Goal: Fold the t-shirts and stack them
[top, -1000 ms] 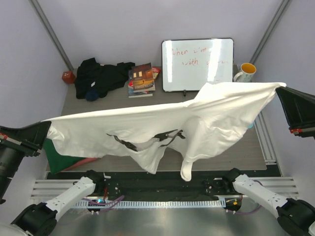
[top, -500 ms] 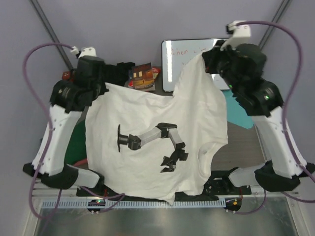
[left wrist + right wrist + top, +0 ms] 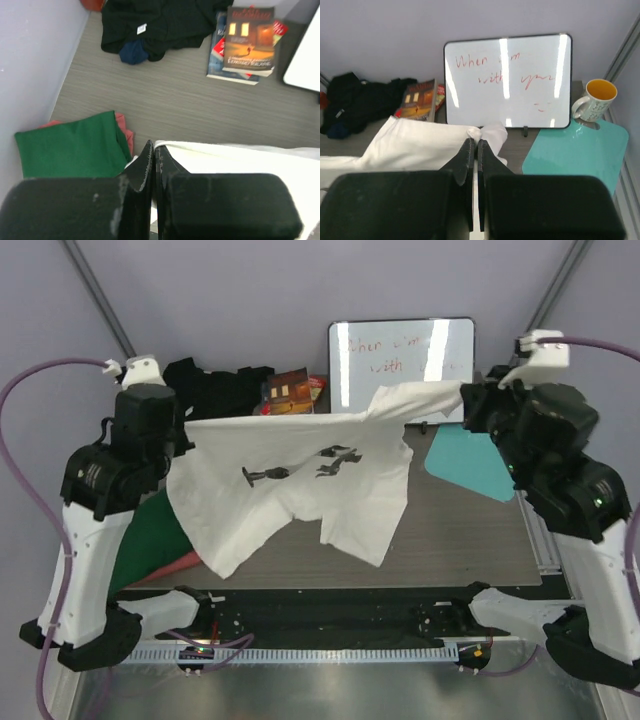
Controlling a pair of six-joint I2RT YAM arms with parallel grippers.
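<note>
White t-shirt (image 3: 300,495) lower; mug (image 3: 594,102) wrist-only

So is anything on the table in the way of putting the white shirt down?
Nothing visible is. The left gripper and right gripper pinch the white t-shirt above bare table. The green t-shirt lies off to the left, the teal mat to the right. The hanging cloth hides some table behind it.

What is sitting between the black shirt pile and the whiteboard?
A small stack of books lies between the black shirt pile and the whiteboard, at the table's far edge. The left wrist view shows it best.
</note>
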